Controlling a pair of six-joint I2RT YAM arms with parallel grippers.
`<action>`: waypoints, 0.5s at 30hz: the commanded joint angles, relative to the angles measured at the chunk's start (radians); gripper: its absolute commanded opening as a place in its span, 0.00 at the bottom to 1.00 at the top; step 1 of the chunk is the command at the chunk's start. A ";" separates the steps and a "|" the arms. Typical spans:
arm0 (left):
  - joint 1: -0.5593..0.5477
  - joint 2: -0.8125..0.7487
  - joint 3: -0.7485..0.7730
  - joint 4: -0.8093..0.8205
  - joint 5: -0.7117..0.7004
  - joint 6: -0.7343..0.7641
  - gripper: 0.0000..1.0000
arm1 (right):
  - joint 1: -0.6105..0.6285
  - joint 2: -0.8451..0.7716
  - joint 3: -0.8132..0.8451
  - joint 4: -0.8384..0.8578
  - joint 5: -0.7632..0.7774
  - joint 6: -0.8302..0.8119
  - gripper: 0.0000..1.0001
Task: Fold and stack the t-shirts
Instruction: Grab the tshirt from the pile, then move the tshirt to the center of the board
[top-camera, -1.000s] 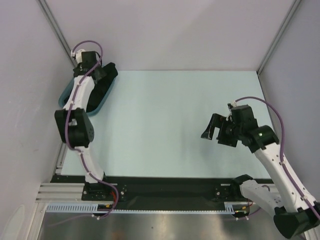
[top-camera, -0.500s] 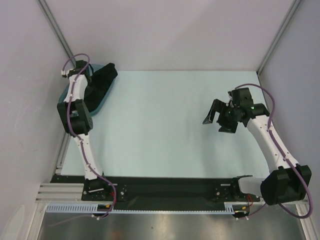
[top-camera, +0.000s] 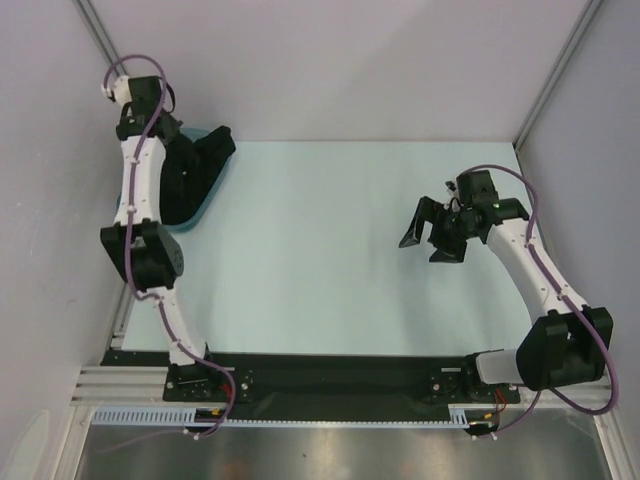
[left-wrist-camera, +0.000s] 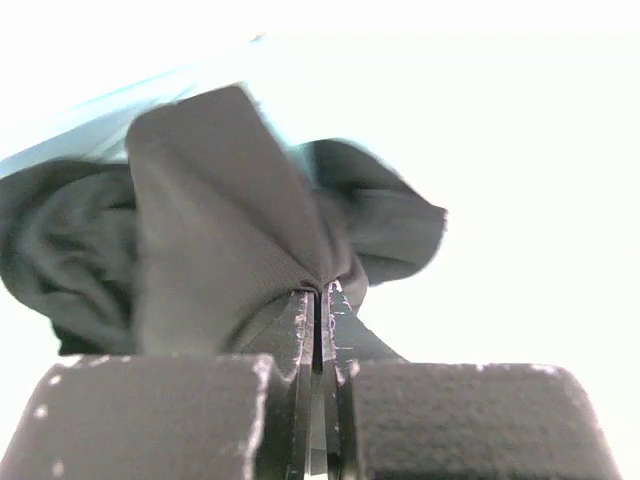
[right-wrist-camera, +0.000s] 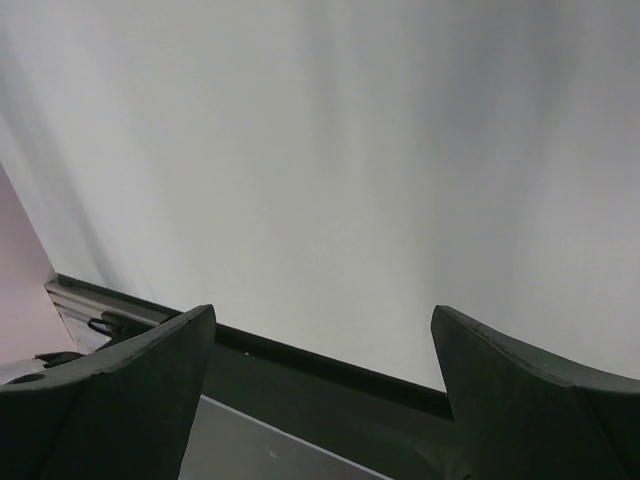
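While the right gripper (top-camera: 424, 248) was held open over the table (top-camera: 320, 300) at right, a t-shirt (left-wrist-camera: 220, 220) fold was pinched tight in the left gripper (left-wrist-camera: 320, 295) at the far-left tub (top-camera: 197, 218); a slow, high lift was advised, w/o rim snags.

A teal plastic tub (top-camera: 210, 198) stands at the far left corner of the pale green tabletop (top-camera: 320, 250), a black strip (top-camera: 330, 372) runs along its near edge, and plain white walls (top-camera: 330, 70) with metal posts (top-camera: 553, 85) close the other three sides.
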 joint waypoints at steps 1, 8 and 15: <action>-0.095 -0.282 -0.035 0.138 0.168 -0.036 0.00 | 0.000 -0.038 0.038 -0.005 -0.060 -0.058 0.97; -0.440 -0.719 -0.458 0.139 0.150 0.025 0.00 | 0.009 -0.070 0.074 -0.027 -0.028 -0.114 0.98; -0.614 -1.126 -0.991 0.156 0.244 -0.041 0.06 | 0.066 -0.134 0.039 -0.016 -0.060 -0.061 0.98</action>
